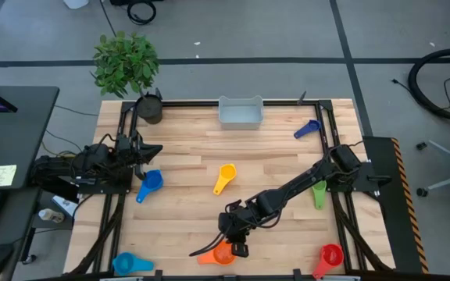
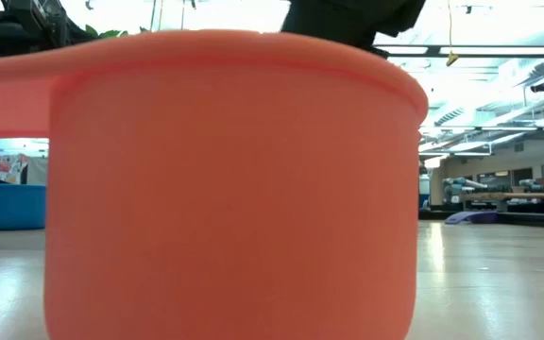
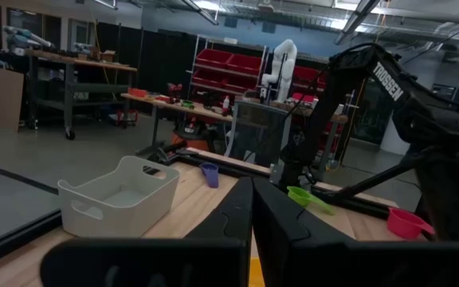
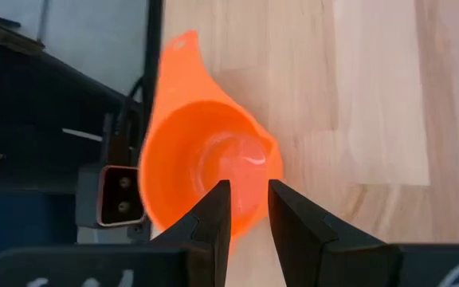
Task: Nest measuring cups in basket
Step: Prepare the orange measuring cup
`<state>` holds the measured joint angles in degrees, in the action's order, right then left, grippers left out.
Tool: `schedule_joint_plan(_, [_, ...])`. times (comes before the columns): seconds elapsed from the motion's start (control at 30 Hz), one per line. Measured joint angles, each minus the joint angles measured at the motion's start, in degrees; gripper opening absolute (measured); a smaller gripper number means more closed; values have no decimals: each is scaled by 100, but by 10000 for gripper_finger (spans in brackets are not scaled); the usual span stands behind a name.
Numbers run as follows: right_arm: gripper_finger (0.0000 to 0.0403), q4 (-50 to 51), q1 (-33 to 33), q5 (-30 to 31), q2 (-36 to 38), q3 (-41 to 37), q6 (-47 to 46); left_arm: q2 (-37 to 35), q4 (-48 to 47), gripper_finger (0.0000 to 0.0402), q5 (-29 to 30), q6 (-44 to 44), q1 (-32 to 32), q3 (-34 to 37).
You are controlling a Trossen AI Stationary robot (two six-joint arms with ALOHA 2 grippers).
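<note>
Right gripper (image 4: 243, 209): hovering over the orange cup (image 4: 205, 163), fingers slightly apart (not touching).
Left gripper (image 3: 252, 209): waiting, fingers together.

Both robot arms are dark, near-black, built of jointed segments with bulky housings at the joints. The left arm (image 1: 92, 168) has a tangle of black cables beside its base. The right arm (image 1: 303, 186) has a slim, straight forearm link; seen from the left wrist view, this arm (image 3: 389, 88) carries white "TROSSEN" lettering on one link. The right arm's fingers (image 4: 213, 215) are matte black, flat-sided and tapering to blunt tips.
</note>
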<state>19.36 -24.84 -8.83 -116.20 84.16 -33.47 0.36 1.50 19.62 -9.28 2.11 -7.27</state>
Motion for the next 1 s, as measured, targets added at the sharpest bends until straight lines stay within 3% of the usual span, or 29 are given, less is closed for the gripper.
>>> schedule_joint_plan(0.57, [91, 181, -37, 76, -1, -2, 7, 0, -7, 15, -37, 4, 0, 0])
schedule_joint_plan(0.8, [91, -237, -64, -169, -329, -4, -127, 0, -19, 15, -37, 5, 0, 2])
schedule_joint_plan(1.0, [91, -437, -62, 7, -425, 20, -128, 24, -114, 15, -37, 68, 0, 8])
